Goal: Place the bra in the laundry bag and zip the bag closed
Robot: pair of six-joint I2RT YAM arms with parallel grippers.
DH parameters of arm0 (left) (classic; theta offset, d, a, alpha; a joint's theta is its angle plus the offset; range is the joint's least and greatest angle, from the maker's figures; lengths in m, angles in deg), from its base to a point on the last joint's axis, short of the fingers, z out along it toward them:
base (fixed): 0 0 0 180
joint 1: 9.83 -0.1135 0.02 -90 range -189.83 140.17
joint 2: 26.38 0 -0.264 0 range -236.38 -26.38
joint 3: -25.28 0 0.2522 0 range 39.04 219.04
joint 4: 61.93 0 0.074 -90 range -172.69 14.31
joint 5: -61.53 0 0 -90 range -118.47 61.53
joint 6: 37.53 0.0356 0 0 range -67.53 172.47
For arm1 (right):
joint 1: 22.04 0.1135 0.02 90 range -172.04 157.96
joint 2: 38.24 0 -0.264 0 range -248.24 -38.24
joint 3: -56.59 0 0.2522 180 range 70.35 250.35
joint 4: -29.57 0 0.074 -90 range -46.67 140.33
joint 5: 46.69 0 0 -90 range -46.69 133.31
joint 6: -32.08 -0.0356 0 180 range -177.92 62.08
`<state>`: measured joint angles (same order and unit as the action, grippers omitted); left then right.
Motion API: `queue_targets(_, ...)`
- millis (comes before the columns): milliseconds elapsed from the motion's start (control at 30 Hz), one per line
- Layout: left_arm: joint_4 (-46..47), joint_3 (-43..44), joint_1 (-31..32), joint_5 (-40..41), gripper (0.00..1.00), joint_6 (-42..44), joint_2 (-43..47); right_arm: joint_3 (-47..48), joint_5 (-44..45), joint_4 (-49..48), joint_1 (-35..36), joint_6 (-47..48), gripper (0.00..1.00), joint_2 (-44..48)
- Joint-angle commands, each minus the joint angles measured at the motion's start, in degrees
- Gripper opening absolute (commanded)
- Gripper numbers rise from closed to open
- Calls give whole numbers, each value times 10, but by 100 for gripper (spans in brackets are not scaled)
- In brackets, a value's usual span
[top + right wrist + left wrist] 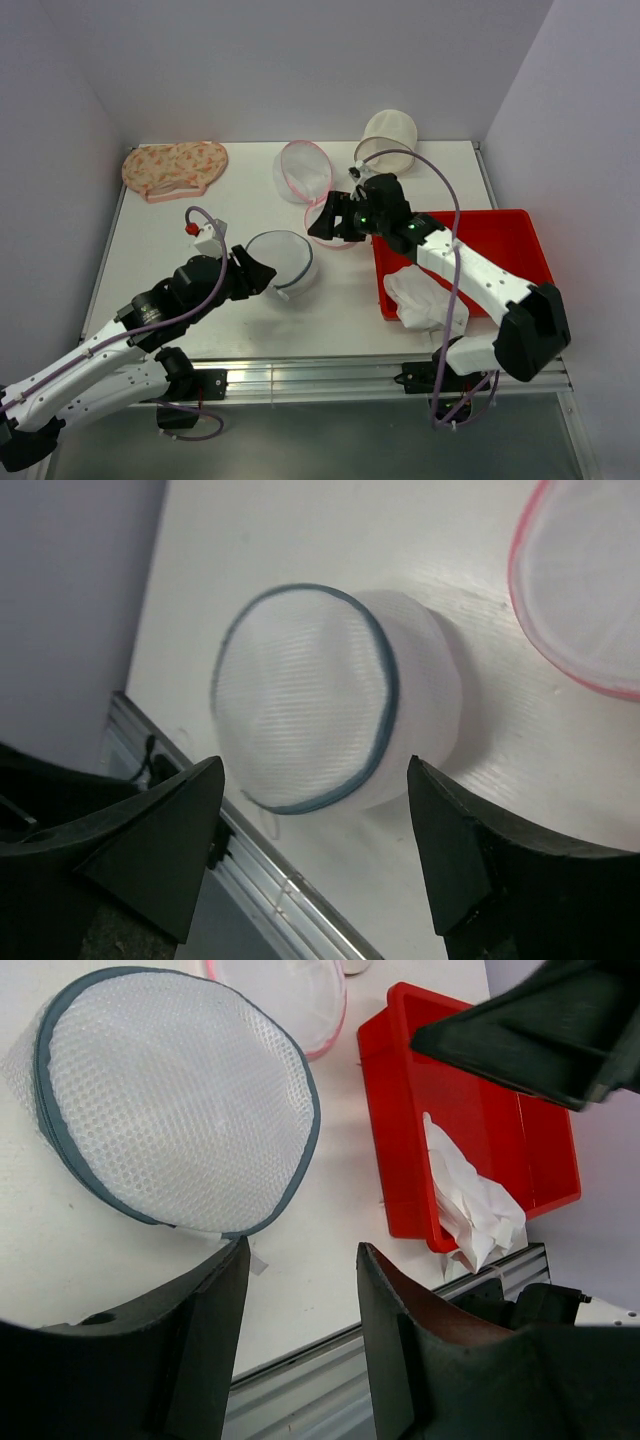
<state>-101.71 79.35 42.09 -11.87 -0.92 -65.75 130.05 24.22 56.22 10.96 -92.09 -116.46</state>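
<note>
The laundry bag (283, 262), a round white mesh dome with a blue-grey zipper rim, lies shut on the table (200, 300). The mesh hides its inside, so the bra is hidden. My left gripper (260, 272) is open just left of the bag, apart from it; the left wrist view shows the bag (170, 1100) beyond the gripper (300, 1250), nothing between the fingers. My right gripper (325, 222) hangs open up and to the right of the bag. The right wrist view shows the bag (310, 710) below that gripper (315, 770), untouched.
A red tray (510, 240) at the right holds crumpled white fabric (425, 300) spilling over its near corner. A pink-rimmed mesh bag (303, 170) lies behind the right gripper. A peach floral bag (175, 168) sits back left and a white mesh bag (388, 138) back right.
</note>
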Motion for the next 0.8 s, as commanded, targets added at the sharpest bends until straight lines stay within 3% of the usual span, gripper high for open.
queue_targets(0,-39,38,-2,7,53,22,-2,-21,7,-13,1,-9,82,88)
queue_targets(233,-54,64,-2,7,56,41,13,-106,47,28,0,-12,91,257)
queue_targets(400,-41,52,-2,11,56,38,18,-172,83,50,1,-27,93,357)
queue_targets(767,-53,28,-2,33,56,32,62,-217,135,103,0,-19,94,446)
